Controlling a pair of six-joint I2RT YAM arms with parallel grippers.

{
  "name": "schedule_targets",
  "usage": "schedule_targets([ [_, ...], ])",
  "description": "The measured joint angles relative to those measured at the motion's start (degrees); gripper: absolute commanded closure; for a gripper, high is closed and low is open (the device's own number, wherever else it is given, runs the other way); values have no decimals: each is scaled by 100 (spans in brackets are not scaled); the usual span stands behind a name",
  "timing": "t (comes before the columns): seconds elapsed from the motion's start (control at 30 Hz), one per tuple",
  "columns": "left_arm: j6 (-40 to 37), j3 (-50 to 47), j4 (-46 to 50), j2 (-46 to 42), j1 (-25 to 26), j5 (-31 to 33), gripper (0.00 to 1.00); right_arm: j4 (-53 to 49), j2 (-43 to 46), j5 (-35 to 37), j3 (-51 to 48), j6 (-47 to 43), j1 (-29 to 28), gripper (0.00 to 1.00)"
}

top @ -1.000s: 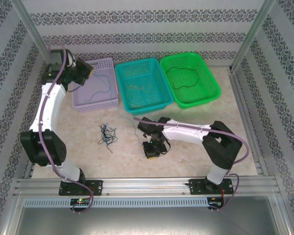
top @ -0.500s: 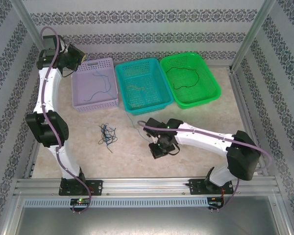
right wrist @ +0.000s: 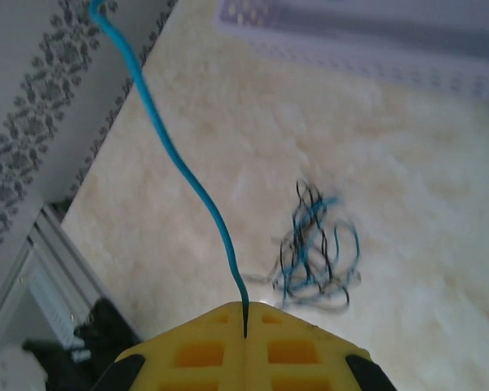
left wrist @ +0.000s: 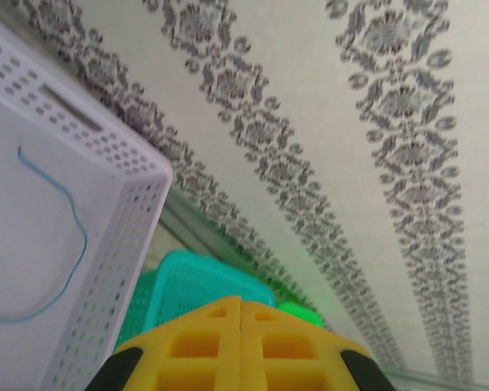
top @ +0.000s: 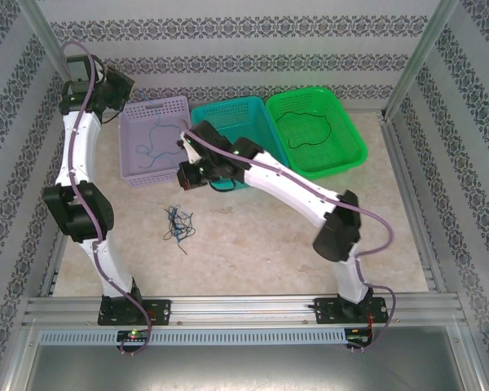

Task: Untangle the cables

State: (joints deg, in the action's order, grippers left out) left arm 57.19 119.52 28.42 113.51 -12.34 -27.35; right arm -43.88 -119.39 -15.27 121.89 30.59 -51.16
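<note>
The right gripper [right wrist: 245, 308] is closed on a thin blue cable [right wrist: 187, 181]. Its yellow fingers are pressed together, with the strand pinched in the seam and running up and away. In the top view it hangs by the near right corner of the lavender perforated plastic basket [top: 147, 175], which stands at the far edge of the bench [top: 253, 244]. A small tangle of blue and black cables [top: 178, 224] lies on the bench's left half, between the baskets and the near edge. The left gripper [left wrist: 241, 303], raised over the far left corner, has its fingers fully together and holds nothing. A loose blue cable [left wrist: 85, 241] lies in the lavender basket, and a black cable [top: 310, 130] lies in the green plastic basket [top: 354, 155].
</note>
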Motion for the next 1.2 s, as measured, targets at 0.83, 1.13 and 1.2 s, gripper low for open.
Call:
schedule_targets([
  [0.83, 343, 1047, -533, 2168, -232, 411, 100, 730, -2815, -638, 2964, 1139, 892, 54],
  [1.13, 31, 1049, -48, 2188, -229, 433, 33, 896, -1453, -339, 2061, 1073, 896, 56],
  [1.2, -61, 1051, 164, 2186, -229, 509, 24, 984, -1196, -299, 1823, 1032, 903, 56],
])
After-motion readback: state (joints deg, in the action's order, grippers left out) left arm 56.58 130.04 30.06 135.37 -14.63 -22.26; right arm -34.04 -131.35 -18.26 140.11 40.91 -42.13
